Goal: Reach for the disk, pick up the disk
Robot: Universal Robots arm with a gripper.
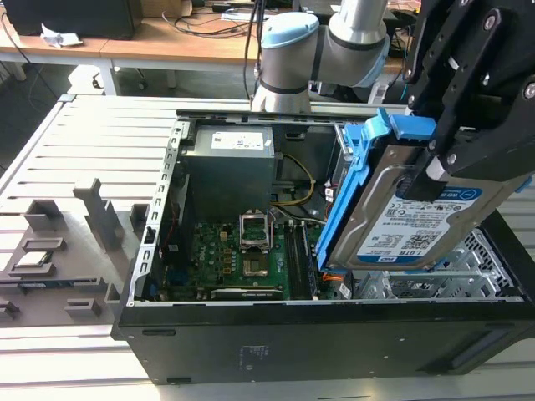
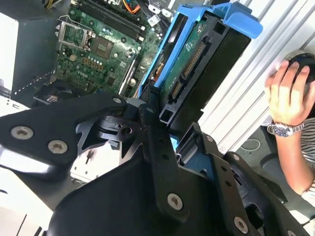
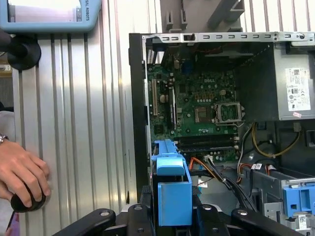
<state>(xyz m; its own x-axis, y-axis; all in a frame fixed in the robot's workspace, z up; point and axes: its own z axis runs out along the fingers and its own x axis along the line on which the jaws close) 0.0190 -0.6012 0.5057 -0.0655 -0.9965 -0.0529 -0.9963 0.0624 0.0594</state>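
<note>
My bench is a pale grey ribbed metal top with long parallel slats, lit evenly and brightly. Behind it, in the exterior view, runs a wooden desk strewn with dark cables and a crumpled white paper. A dark box sits at that desk's end toward the exterior view's left.
</note>
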